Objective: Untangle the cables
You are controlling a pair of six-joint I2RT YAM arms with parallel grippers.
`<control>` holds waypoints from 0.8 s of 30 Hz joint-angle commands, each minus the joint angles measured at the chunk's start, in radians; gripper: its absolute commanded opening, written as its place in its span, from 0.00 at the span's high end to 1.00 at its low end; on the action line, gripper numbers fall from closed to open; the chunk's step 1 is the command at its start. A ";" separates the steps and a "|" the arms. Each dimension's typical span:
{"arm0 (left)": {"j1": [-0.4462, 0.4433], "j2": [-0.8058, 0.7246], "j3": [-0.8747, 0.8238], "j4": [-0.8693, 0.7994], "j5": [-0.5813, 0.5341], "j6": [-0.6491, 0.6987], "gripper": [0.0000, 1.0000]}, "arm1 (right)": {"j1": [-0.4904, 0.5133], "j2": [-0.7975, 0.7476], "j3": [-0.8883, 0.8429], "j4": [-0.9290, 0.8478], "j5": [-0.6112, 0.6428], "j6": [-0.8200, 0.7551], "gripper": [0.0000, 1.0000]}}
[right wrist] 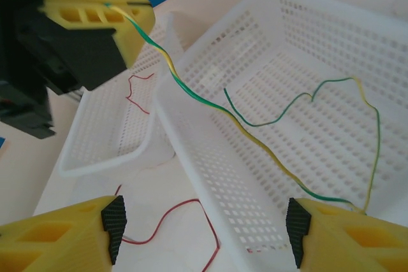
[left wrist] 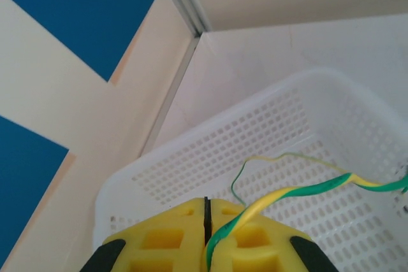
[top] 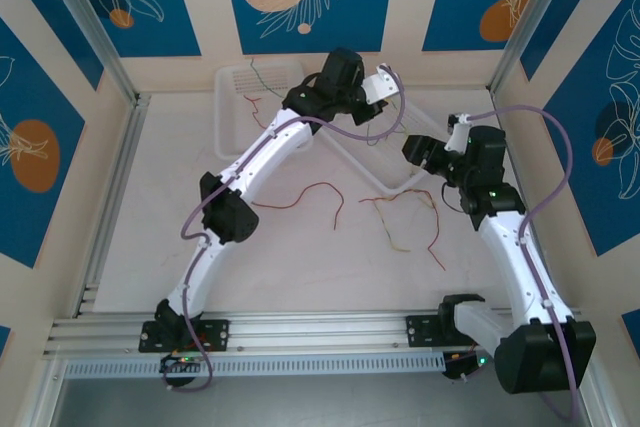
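one green-and-yellow cable (right wrist: 255, 141) is where the action is. the left gripper (left wrist: 206, 211) has its yellow fingers pressed flat together with that cable pinched right in the seam. from the pinch it slopes down into the nearer white basket (right wrist: 204, 183). there it wanders in a big loose loop over the mesh floor and comes back toward the right arm's side.

the right gripper (right wrist: 204, 234) is spread wide, one finger in each bottom corner of its wrist view, with nothing between them. the cable's low end passes right by the right-hand finger (right wrist: 357, 240), but i honestly can't tell if it touches.

the second white basket (right wrist: 95, 138) sits right up against the first one, to the left of it. a short red cable (right wrist: 137, 90) lies kinked inside it.

out on the table (top: 150, 227), going by the top view:
- a long red cable (top: 300, 192) lies wavy and loose by itself, just to the right of the left arm's elbow
- a bunch of red and orange cables (top: 410, 217) is crossed over itself on the table, just in front of the right gripper, right at the front corner of the nearer basket

also from the top, the left arm reaches far over to the back with its gripper above the baskets. the right gripper sits just beside it, a bit nearer the front edge.
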 commanded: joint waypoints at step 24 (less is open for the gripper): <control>0.032 0.105 -0.078 0.992 0.366 -1.081 1.00 | 0.003 0.352 0.040 0.505 0.157 0.012 1.00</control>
